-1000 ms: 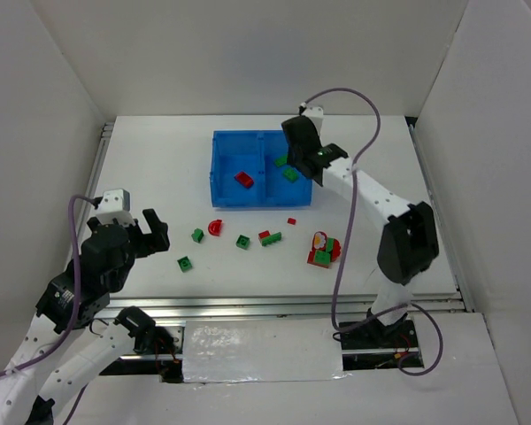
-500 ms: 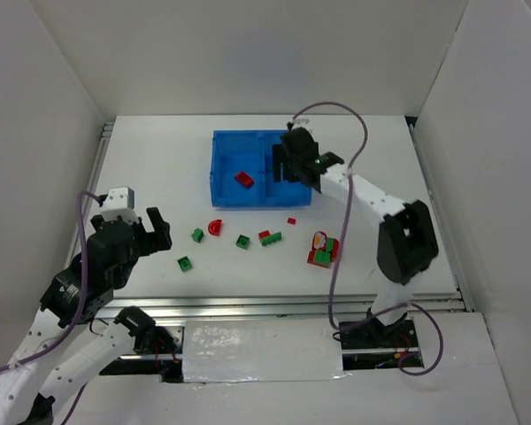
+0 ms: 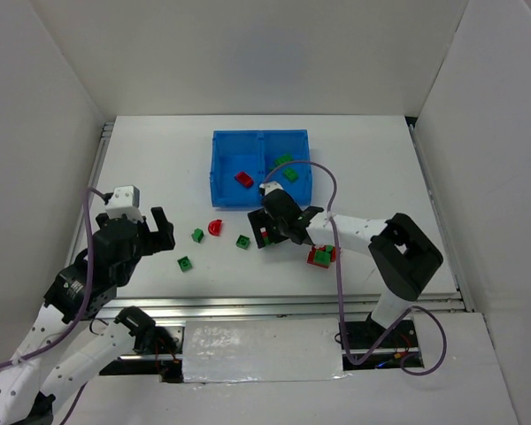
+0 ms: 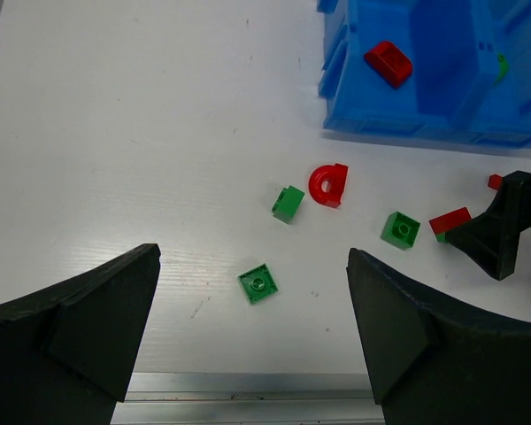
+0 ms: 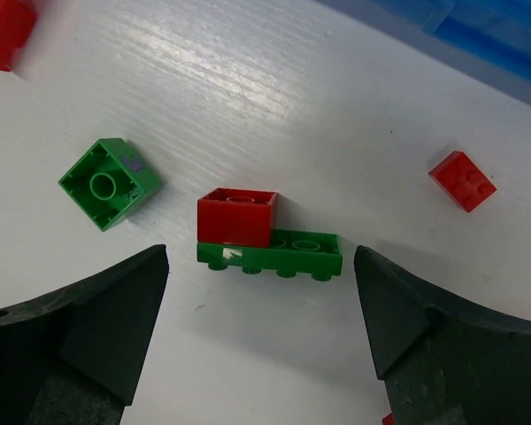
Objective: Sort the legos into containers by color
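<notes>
Top view: we see the right gripper [image 3: 267, 232] low at centre frame, its body covering most of what lies beneath. The right wrist view fills this in: a red brick joined on a green plate [image 5: 267, 235] lies on the table [image 5: 274, 106] between the spread fingers, clear of both. The left gripper [image 4: 253, 257] also gapes, holding nothing, above a loose green brick [image 4: 258, 283]. In the tray [image 3: 219, 190], upper centre, the left compartment holds one red brick [image 3: 244, 179] and the right holds two green bricks [image 3: 290, 174].
</notes>
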